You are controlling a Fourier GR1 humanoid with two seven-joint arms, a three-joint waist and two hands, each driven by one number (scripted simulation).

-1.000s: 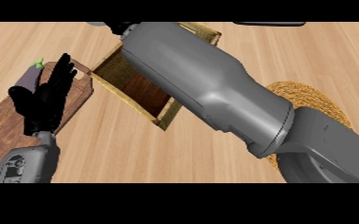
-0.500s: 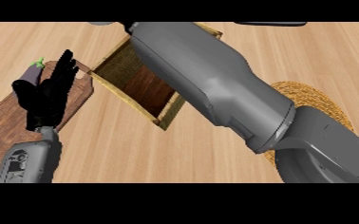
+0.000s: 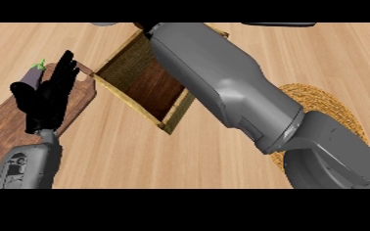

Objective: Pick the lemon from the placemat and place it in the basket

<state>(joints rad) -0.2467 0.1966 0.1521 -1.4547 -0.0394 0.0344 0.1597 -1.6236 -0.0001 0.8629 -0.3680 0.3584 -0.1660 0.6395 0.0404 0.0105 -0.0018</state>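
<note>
We see one basket [image 3: 137, 85], one woven placemat [image 3: 329, 107] right of it, one open, empty left hand [image 3: 47, 98]; right hand hidden.

Right forearm [image 3: 224, 88] across the basket [image 3: 137, 85], open left hand [image 3: 47, 95] over a dark board [image 3: 72, 105]

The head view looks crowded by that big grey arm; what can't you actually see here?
- Right hand: hidden beyond its forearm at the top.
- Lemon: nowhere visible.
- Basket: far side covered by the forearm.
- Woven placemat: mostly under the arm.
- Purple vegetable: partly behind the left hand.
</note>
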